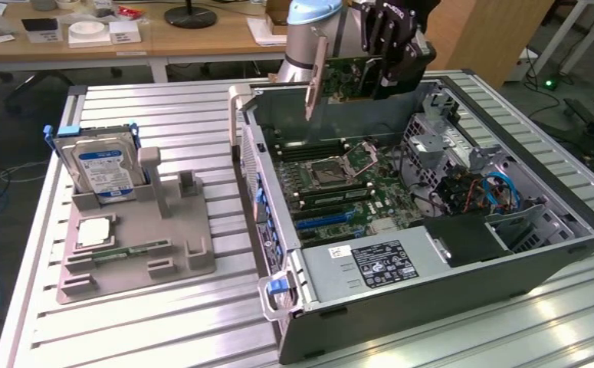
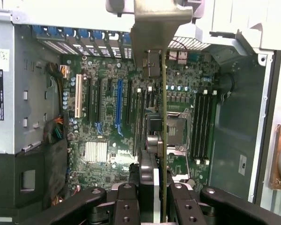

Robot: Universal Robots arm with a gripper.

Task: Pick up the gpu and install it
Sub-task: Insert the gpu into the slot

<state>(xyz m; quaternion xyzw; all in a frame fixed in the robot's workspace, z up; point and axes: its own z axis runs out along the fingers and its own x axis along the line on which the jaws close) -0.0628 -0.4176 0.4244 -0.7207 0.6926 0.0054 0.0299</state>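
The gripper (image 2: 157, 204) pinches the gpu (image 2: 155, 37) between its 2 fingers, holding it on edge above the motherboard (image 2: 103, 140) inside the open computer case (image 1: 461, 291), not yet seated

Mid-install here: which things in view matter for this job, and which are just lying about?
In the job: green flat gpu card with black cooler, held in the jaws over the open grey computer case; its green motherboard.
Lying about: silver hard drive with blue label; narrow green memory stick; grey moulded parts holder.
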